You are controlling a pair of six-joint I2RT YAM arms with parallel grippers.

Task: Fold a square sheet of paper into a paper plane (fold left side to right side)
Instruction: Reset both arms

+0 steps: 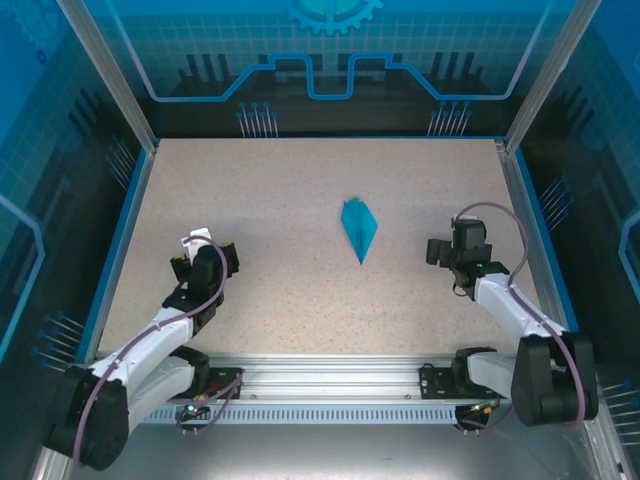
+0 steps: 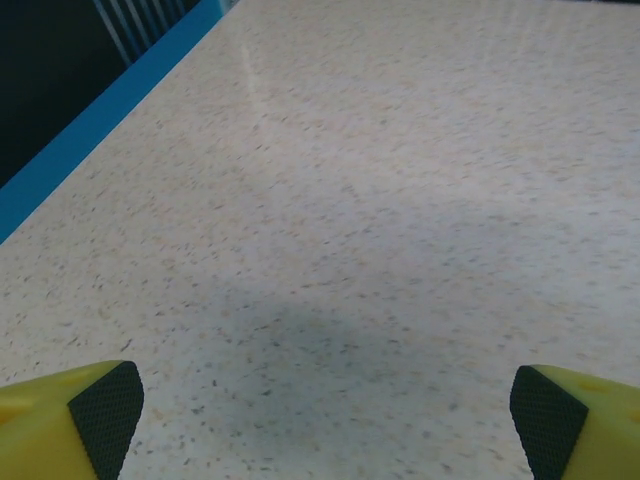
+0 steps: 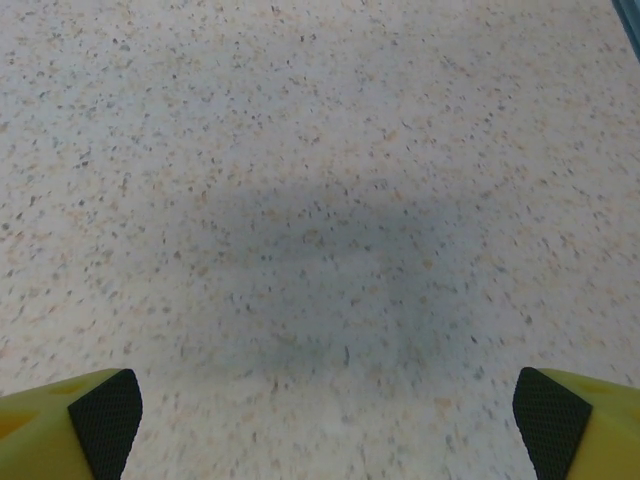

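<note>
1. The left hand point(image 2: 325, 425) is spread wide: 2 yellow fingers point(image 2: 40, 425) sit in the bottom corners, each faced with a black textured pad point(image 2: 545, 420).
2. Between and beyond them lies the speckled beige desk point(image 2: 400, 180), with a soft grey shadow point(image 2: 300, 350) on it.
3. A bright blue edge strip point(image 2: 100, 115) runs diagonally across the upper left. Past it is darkness, with pale upright bars point(image 2: 140, 20) at the top.

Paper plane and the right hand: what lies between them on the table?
Nothing lies there: in the top view, the table between the paper plane and the right hand is bare.
</note>
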